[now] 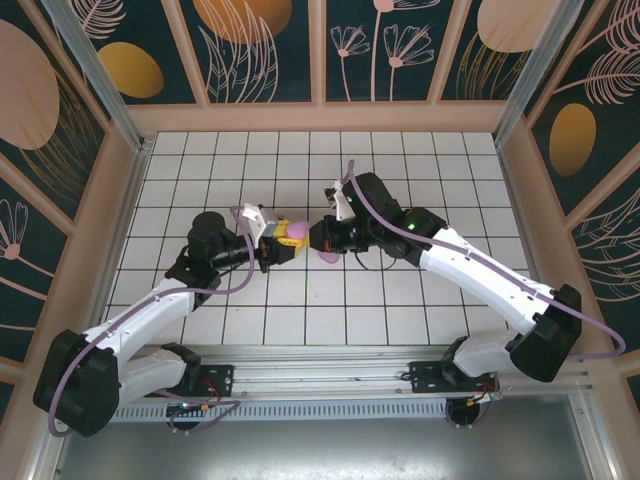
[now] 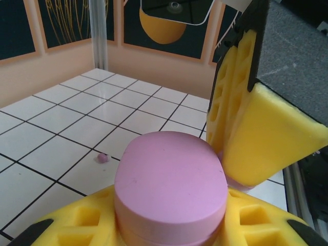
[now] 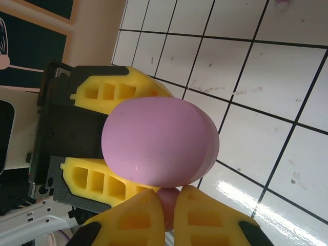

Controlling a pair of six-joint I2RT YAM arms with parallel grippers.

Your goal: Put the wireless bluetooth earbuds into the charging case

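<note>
Pink case point(image 2: 169, 179) clamped by left gripper point(image 2: 169, 225). Right wrist view: right gripper point(image 3: 166, 207) empty. Left wrist view: loose earbud point(image 2: 102, 158).

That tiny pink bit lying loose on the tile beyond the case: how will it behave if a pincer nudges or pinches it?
The earbud looks rounded and sits loose on glossy tile, so a nudge would probably roll or skid it. It is tiny beside the case, so it is likely very light and easily flicked away rather than gripped.
</note>
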